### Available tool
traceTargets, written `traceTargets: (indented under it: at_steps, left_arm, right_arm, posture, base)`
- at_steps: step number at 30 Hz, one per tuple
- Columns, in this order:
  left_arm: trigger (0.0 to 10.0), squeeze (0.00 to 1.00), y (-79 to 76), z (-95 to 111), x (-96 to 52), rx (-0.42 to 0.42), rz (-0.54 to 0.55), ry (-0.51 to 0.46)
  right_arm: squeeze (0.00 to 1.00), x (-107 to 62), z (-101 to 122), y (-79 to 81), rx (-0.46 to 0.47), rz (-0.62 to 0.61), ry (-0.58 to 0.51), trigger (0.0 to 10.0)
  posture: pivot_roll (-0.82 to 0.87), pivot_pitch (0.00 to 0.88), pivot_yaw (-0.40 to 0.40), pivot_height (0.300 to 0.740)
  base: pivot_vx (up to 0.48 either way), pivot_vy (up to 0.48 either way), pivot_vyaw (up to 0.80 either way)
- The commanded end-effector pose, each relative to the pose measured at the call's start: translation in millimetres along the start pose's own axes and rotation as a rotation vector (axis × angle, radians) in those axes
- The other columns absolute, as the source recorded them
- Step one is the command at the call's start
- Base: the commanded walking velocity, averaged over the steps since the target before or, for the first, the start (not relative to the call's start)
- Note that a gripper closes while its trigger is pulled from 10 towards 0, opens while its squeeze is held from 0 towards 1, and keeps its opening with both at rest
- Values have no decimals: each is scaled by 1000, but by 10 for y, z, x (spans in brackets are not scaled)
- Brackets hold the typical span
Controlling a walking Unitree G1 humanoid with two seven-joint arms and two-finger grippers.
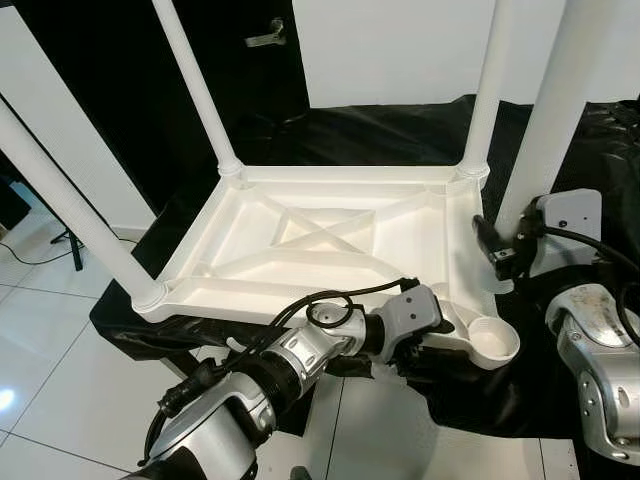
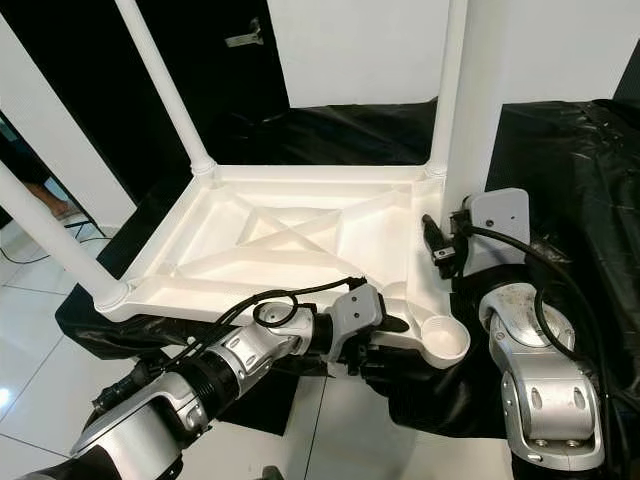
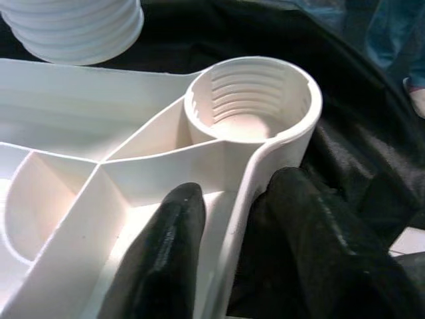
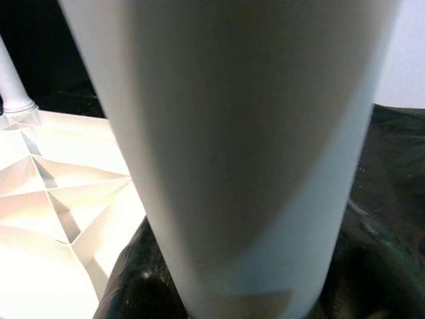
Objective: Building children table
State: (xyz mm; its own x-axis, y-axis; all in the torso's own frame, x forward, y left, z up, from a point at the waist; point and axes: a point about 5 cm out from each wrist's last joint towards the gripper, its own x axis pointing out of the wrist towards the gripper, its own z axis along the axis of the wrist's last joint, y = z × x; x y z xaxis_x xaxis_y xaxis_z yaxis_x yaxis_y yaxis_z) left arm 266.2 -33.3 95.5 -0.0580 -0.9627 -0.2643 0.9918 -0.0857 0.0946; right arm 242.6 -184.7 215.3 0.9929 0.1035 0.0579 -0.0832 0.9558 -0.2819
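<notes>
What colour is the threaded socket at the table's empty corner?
White, like the whole tabletop; the threaded socket shows best in the left wrist view.

White tabletop [image 1: 330,240], underside up, ribbed cross pattern moulded in. White legs: far left [image 1: 195,85], far right [image 1: 490,85], near left [image 1: 70,205]; fourth white leg [image 1: 555,100] at right. Black sheet [image 1: 600,140] beneath. Silver arms, black fingers [image 3: 166,259]. Near-right socket [image 3: 255,100] white, ridged inside. Floor tiles [image 1: 50,350] white.

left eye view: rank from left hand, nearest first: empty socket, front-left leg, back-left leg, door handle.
From the left hand:
1. Empty socket, near right corner of the tabletop, just beside it.
2. Front-left leg, near left corner.
3. Back-left leg, far left corner.
4. Door handle, on the dark door behind.
</notes>
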Motion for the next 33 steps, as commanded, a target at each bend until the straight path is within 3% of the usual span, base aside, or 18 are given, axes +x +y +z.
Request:
traceTargets:
  at_steps: [1,2,6,7,11,15,16,19,20,22,33]
  left_arm:
    - [3843,0,-66,-177,-63,-30,-99,86]
    - [2039,0,-44,-199,-46,-16,-73,111]
    - [2039,0,-29,-211,-34,-4,-55,127]
    - [10000,0,2,-226,-8,15,-15,155]
    - [10000,0,84,-261,37,29,97,218]
    - [10000,0,97,-269,39,23,116,227]
    - [8314,0,118,-275,42,17,146,236]
    - [8471,0,157,-296,52,10,216,261]
    - [9647,0,174,-306,55,5,251,271]
    - [10000,0,184,-313,57,3,271,277]
    - [10000,0,364,-339,-21,-43,472,341]
  right_arm:
    - [0,-2,73,35,1,24,-31,10000]
    - [0,-4,79,44,2,29,-34,10000]
    - [0,-5,81,48,2,31,-34,10000]
    - [0,-10,82,55,5,33,-34,10000]
    - [0,-28,83,75,16,38,-32,10000]
    - [0,-31,83,78,18,39,-31,10000]
    - [0,-37,79,83,21,41,-28,10000]
    - [0,-57,48,99,31,46,-15,10000]
    - [0,-69,25,110,39,47,-6,10000]
    - [0,-77,10,117,45,47,-1,10000]
    - [0,-134,-117,153,68,43,49,10000]
  posture:
    - [-26,0,109,740]
    - [-28,0,110,740]
    - [-28,0,110,740]
    - [-35,0,113,740]
    - [-38,0,114,740]
    - [-37,0,114,740]
    - [-36,0,112,740]
    - [-33,0,110,740]
    - [-31,0,109,740]
    - [-31,0,109,740]
    - [-37,0,110,740]
  base:
    - [0,0,0]
    - [0,0,0]
    - [0,0,0]
    - [0,0,0]
    - [0,0,0]
    - [0,0,0]
    - [0,0,0]
    - [0,0,0]
    - [0,0,0]
    - [0,0,0]
    - [0,0,0]
